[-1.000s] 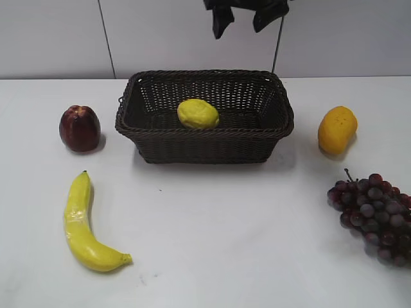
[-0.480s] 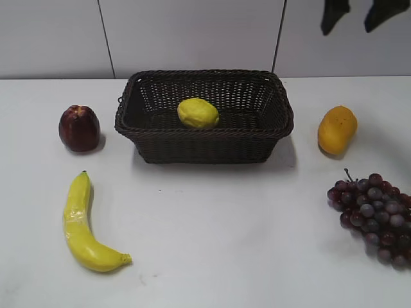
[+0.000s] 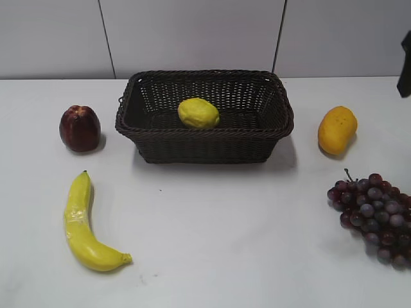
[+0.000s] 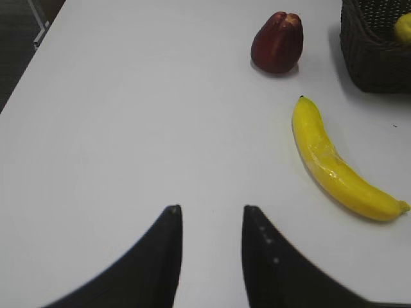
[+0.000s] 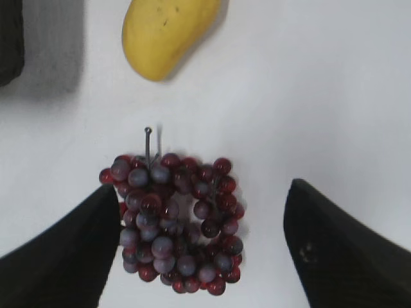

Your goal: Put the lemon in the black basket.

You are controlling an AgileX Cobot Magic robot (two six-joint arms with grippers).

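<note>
Left gripper hangs over bare desk toward the left edge, fingers part open, empty; red apple and banana lie beyond it. Lemon rests inside the black basket at mid-back, so the placing looks done. Right gripper, spread wide and empty, moves over the grapes near the right edge, mango behind, still moving clear.

Dark woven wicker basket, glossy banana

Table: basket, banana, apple, mango, grapes.
</note>
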